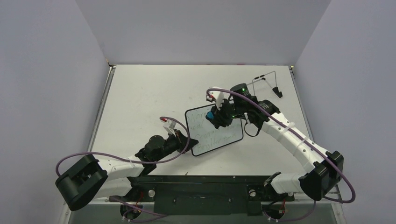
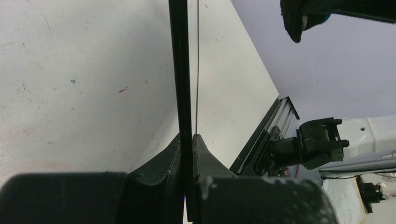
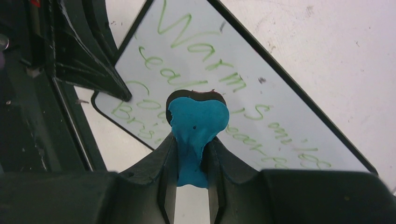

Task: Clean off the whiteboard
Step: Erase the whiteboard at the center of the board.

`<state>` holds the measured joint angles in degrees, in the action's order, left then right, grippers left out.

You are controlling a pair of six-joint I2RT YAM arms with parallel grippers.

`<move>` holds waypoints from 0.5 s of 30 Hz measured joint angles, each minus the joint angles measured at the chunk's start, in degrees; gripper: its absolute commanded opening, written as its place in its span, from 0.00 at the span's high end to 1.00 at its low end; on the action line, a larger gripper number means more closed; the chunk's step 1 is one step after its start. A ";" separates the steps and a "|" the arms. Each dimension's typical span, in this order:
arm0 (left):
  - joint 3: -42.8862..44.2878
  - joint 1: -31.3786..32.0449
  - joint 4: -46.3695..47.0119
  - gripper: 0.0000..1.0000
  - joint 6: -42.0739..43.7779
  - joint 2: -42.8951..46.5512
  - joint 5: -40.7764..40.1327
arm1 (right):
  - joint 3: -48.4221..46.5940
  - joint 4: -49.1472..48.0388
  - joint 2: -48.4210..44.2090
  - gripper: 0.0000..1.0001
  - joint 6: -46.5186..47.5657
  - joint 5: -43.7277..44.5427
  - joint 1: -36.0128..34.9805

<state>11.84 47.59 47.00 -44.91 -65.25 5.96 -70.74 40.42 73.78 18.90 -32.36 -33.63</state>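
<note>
Near the middle of the desk (image 1: 140, 93), the whiteboard (image 1: 219, 135) is partly covered: the right arm (image 1: 285, 135) reaches over its far corner and hides the writing there. The green handwriting that does show is too small to read from above. From the right wrist a few words appear, "Warm" among them, the rest cut off or blocked. The board is held up off the desk. The left wrist camera sees it only edge-on, as a thin black rim (image 2: 180, 70).

The left jaws are pinching that rim on the board's left edge, close to a corner. The right jaws are pinching a blue eraser (image 3: 198, 123), held over the writing; whether it touches the board is unclear.

The desk is white, scuffed and speckled, with a black rail (image 1: 205, 186) along its near edge. Plain pale walls (image 1: 201, 28) close it in on three sides.

At the far right a thin wire stand (image 1: 279, 92) with black feet sits well apart from the board.
</note>
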 measured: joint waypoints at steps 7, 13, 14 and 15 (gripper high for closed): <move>0.46 -0.02 8.41 1.00 -4.09 -10.01 1.64 | 0.00 -7.02 3.72 1.00 -5.05 7.54 -7.04; 3.17 -0.02 13.57 1.00 -6.47 -17.57 5.60 | 0.09 -9.70 6.84 1.00 -6.60 12.00 -9.57; 3.76 0.00 13.99 1.00 -6.69 -18.56 6.25 | 0.24 -9.94 7.04 1.00 -6.75 12.59 -9.62; 4.22 0.00 14.69 1.00 -7.04 -19.56 6.82 | 0.37 -10.10 7.04 1.00 -6.84 13.27 -9.70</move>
<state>16.05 47.59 61.69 -51.94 -84.82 12.78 -70.37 30.33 80.82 12.05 -19.09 -43.33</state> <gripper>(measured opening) 0.037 0.197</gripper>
